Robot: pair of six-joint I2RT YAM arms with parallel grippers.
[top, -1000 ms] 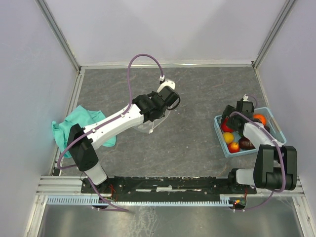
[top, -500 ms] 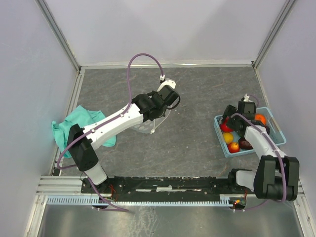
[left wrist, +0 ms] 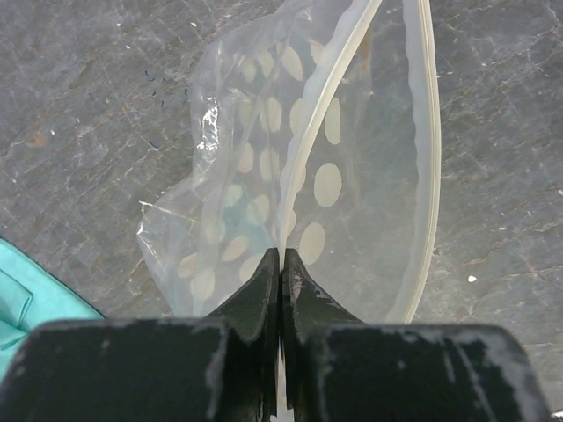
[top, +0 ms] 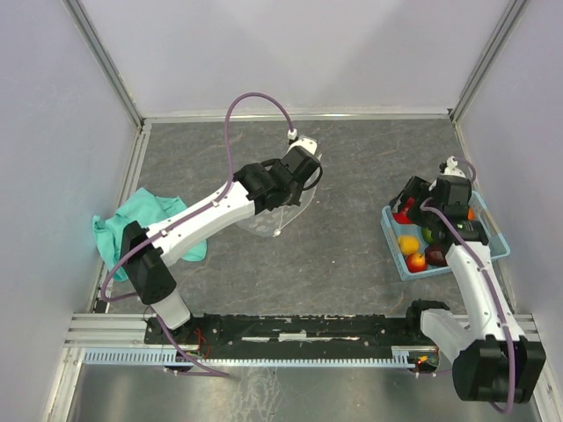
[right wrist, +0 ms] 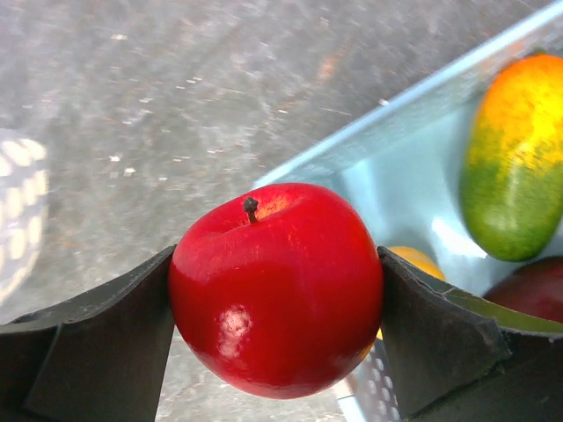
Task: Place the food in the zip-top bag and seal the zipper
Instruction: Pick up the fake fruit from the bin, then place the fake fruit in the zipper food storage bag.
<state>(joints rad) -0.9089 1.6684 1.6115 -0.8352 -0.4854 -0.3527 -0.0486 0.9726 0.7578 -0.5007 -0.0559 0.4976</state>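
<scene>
The clear dotted zip-top bag (top: 280, 214) lies mid-table. My left gripper (top: 304, 170) is shut on one side of its whitish zipper strip (left wrist: 327, 110). The other side of the strip (left wrist: 428, 132) bows away, so the bag (left wrist: 255, 193) gapes. My right gripper (top: 412, 199) is shut on a red apple (right wrist: 277, 286) and holds it above the far left corner of the blue basket (right wrist: 396, 171). The apple (top: 403, 214) shows partly under the gripper in the top view. A green-yellow mango (right wrist: 515, 167), a dark purple fruit (right wrist: 532, 290) and an orange-yellow fruit (right wrist: 420, 260) lie in the basket.
The blue basket (top: 493, 251) stands at the right and holds yellow (top: 407, 243), red-orange (top: 417, 261) and dark (top: 437, 256) fruits. A teal cloth (top: 132, 220) lies at the left edge, and its corner shows in the left wrist view (left wrist: 26, 303). Walls enclose the table.
My right gripper has risen out of the basket with the red apple in it and shifted away from the base. My left gripper has moved slightly farther away with the bag's edge.
</scene>
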